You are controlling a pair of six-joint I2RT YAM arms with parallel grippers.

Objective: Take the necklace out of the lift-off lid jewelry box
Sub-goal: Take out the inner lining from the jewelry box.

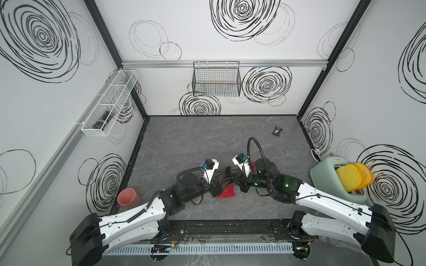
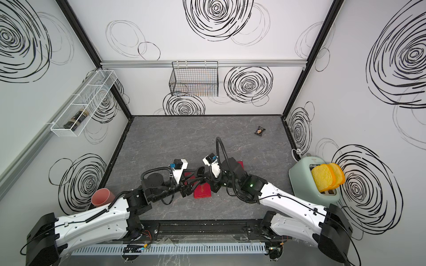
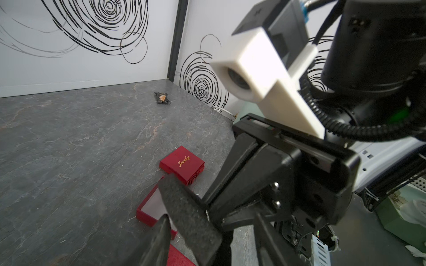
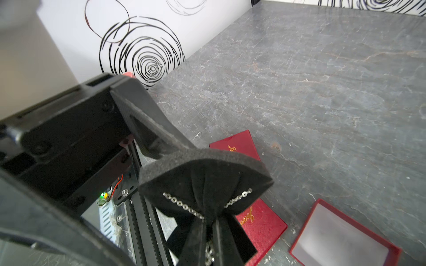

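Our right hand pinches the black velvet pad, the silver necklace strung across it, held above the bench near the open red box base. We cannot tell whether our left hand grips anything.

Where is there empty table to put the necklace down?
The far tabletop is bare, everywhere left of the snack packet. The middle is crowded: red jewelry lid, open box, and the right gripper holding the necklace pad.
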